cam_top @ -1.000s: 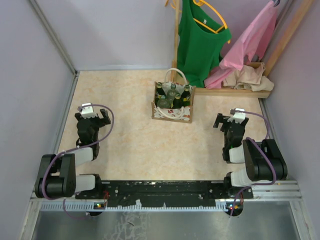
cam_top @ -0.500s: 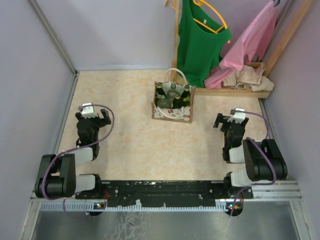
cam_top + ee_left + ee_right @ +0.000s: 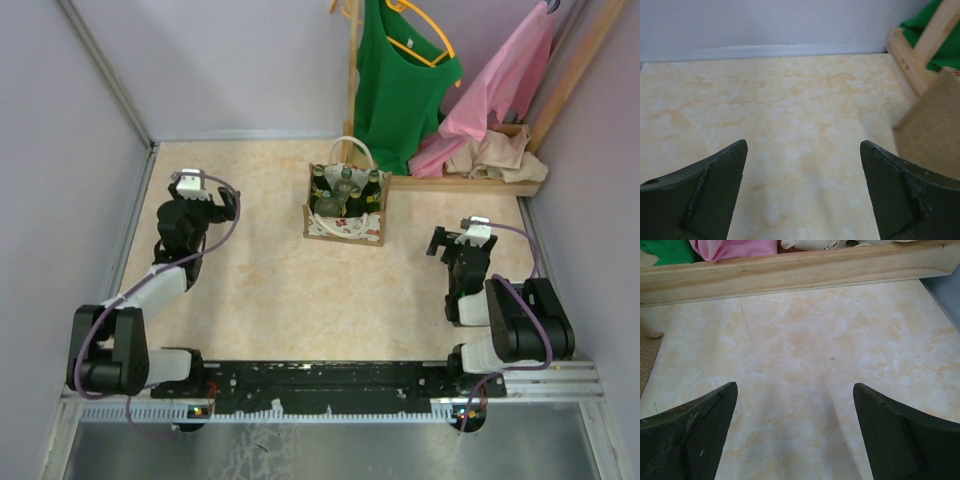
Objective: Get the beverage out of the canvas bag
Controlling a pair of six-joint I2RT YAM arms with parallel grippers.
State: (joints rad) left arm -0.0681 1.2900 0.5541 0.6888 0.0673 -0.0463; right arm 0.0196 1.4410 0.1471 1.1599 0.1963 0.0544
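Observation:
The canvas bag (image 3: 345,222) stands upright at the middle back of the table, its white loop handles up. Several dark green beverage bottles (image 3: 345,187) stand inside it. My left gripper (image 3: 200,207) is open and empty, low over the table to the left of the bag. In the left wrist view (image 3: 803,145) the bag's tan side (image 3: 932,132) shows at the right edge. My right gripper (image 3: 462,248) is open and empty, to the right of the bag and nearer to me. In the right wrist view (image 3: 795,386) a bag corner (image 3: 646,357) shows at the left edge.
A wooden rack base (image 3: 465,182) lies behind and to the right of the bag; it also shows in the right wrist view (image 3: 800,270). A green shirt (image 3: 400,80) and a pink garment (image 3: 500,85) hang above it. A beige cloth heap (image 3: 495,155) lies on it. Walls close both sides.
My left arm has reached forward, away from its base and slightly right, toward the bag's level. The right arm and the bag have not moved.

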